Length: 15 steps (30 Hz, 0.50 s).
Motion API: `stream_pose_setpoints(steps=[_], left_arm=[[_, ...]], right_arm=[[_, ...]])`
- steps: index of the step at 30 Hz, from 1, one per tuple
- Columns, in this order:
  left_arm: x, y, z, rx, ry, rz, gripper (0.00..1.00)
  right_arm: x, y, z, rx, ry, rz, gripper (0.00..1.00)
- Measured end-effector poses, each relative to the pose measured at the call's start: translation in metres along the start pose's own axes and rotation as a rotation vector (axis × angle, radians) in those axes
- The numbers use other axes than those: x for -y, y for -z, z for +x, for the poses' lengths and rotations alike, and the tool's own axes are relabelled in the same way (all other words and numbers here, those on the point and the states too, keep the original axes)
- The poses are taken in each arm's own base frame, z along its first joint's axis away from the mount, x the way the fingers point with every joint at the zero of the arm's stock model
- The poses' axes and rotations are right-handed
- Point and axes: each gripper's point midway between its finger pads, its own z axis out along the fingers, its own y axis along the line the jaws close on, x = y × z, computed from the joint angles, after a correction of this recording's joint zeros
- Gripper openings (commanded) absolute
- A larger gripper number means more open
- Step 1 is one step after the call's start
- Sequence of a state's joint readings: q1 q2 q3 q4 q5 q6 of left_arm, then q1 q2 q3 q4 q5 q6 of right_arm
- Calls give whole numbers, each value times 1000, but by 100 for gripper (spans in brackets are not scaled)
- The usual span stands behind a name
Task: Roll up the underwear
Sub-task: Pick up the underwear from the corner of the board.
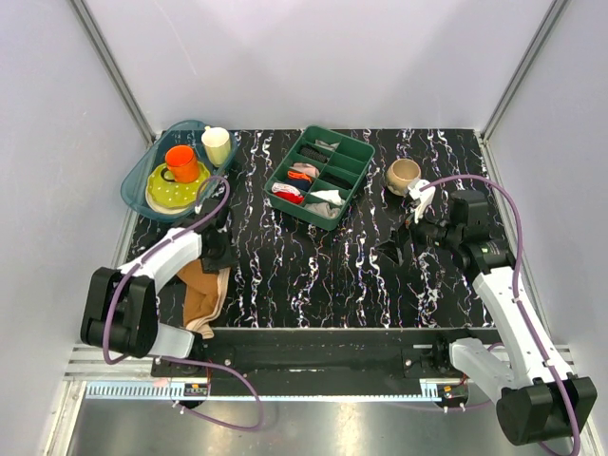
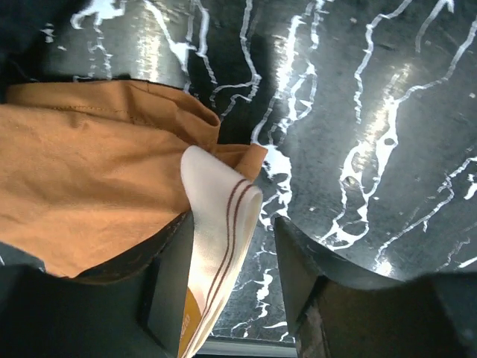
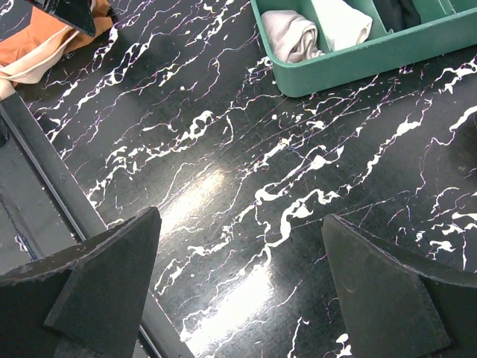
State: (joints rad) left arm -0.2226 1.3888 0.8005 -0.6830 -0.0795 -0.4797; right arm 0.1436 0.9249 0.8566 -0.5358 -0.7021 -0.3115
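Note:
The underwear (image 1: 202,293) is rust-brown with a cream waistband and lies crumpled at the table's near left, by the front edge. My left gripper (image 1: 220,255) is down on its far end. In the left wrist view the jaws of this gripper (image 2: 232,224) stand open. A fold of the striped waistband (image 2: 220,216) sits between them, against the left finger (image 2: 173,283), and the brown fabric (image 2: 89,179) spreads to the left. My right gripper (image 1: 392,249) hovers open and empty over the marbled table at centre right, also shown in the right wrist view (image 3: 240,216). The underwear shows in that view's top left corner (image 3: 45,41).
A green divided tray (image 1: 355,182) with small fabric rolls stands at the back centre; its wall shows in the right wrist view (image 3: 350,71). A tan mug (image 1: 403,175) stands right of it. A teal bin (image 1: 136,171) at back left holds an orange mug (image 1: 181,162), a plate and a cream cup (image 1: 217,145).

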Motion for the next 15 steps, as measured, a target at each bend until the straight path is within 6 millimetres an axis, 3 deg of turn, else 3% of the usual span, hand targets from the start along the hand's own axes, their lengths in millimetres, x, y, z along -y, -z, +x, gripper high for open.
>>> stream_pose_setpoints(steps=[1, 5, 7, 12, 15], left_arm=[[3, 0, 1, 0, -13, 4, 41], [10, 4, 0, 20, -35, 22, 10], [10, 8, -3, 38, -42, 28, 1], [13, 29, -12, 119, -53, 75, 0], [20, 57, -20, 212, -57, 147, 0]], right_arm=[[0, 0, 0, 0, 1, 0, 100], [0, 0, 0, 0, 5, 0, 100], [0, 0, 0, -1, 6, 0, 100], [2, -3, 3, -14, -3, -3, 100], [3, -5, 5, -21, -4, -5, 100]])
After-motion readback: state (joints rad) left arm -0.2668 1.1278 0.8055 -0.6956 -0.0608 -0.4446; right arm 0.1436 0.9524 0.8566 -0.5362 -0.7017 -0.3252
